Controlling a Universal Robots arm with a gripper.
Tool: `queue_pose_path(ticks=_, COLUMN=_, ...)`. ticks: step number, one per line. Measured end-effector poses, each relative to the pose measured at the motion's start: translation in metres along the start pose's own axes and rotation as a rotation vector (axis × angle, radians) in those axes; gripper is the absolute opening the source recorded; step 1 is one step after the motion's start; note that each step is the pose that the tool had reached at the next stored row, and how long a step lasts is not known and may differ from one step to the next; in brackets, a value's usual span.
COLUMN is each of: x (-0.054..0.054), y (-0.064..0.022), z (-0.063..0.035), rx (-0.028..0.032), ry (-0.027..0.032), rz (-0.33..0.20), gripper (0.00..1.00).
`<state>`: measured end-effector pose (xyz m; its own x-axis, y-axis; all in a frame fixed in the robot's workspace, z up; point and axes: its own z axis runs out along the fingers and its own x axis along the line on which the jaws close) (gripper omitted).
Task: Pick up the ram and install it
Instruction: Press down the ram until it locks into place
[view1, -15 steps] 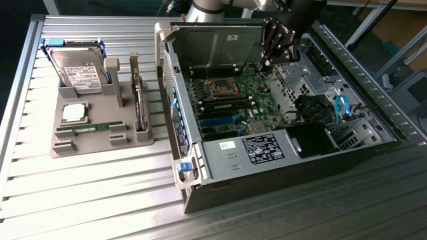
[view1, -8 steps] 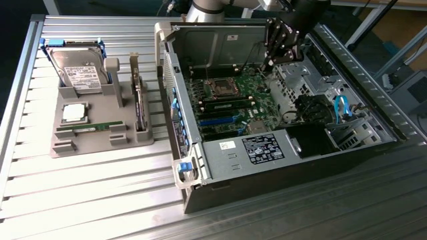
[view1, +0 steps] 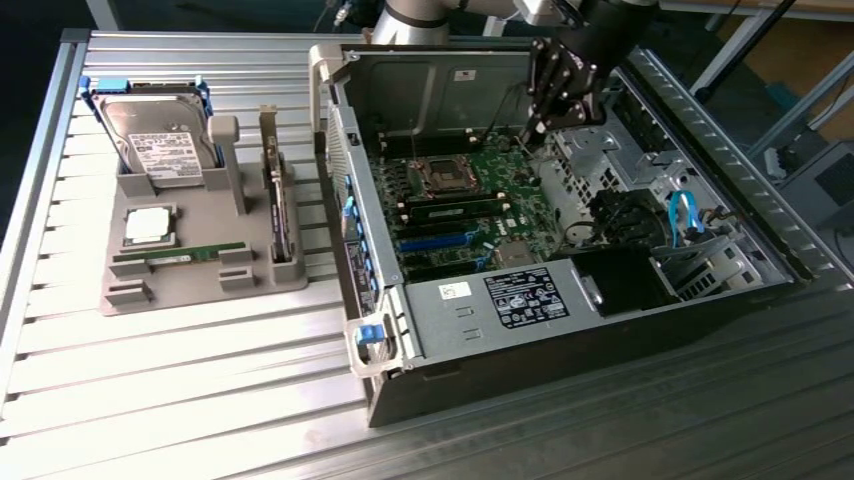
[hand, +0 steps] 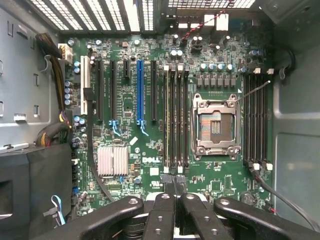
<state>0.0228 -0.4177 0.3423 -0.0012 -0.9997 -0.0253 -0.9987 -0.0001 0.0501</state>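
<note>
Your gripper (view1: 542, 120) hangs over the open computer case (view1: 441, 300), above the far end of its interior. Its jaws are together, and in the wrist view their tips (hand: 174, 186) meet just above the motherboard (hand: 130, 100) that lies on the floor of the case.

The ram (view1: 180, 256) is outside the case, well apart from the gripper. It lies flat as a thin green stick in a slot of the grey holder (view1: 200, 295), which stands just beside the case wall on the exterior view's left. It has not been picked up.

The holder also carries a hard drive (view1: 160, 140), upright at the end farther from the case's front corner. A square silver processor chip (view1: 147, 225) lies between the drive and the ram. A dark card (view1: 278, 205) stands on edge on the side nearest the case.

Inside the case, the wrist view shows you a bank of long memory slots (hand: 175, 120) running away from the fingertips. The processor socket (hand: 214, 125) sits just beside them, and a second bank of slots (hand: 255, 120) lies beyond the socket. A blue expansion slot (hand: 140, 90) and a small finned heatsink (hand: 112, 160) lie on the other side of the first bank.

Case and holder both rest on the ribbed metal table (view1: 160, 380).
</note>
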Motion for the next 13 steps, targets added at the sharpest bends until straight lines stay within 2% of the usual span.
queue_pose_path(ticks=13, x=0.0, y=-0.0006, z=0.0122, rx=-0.0001, ry=-0.0005, rz=0.0, gripper=0.11)
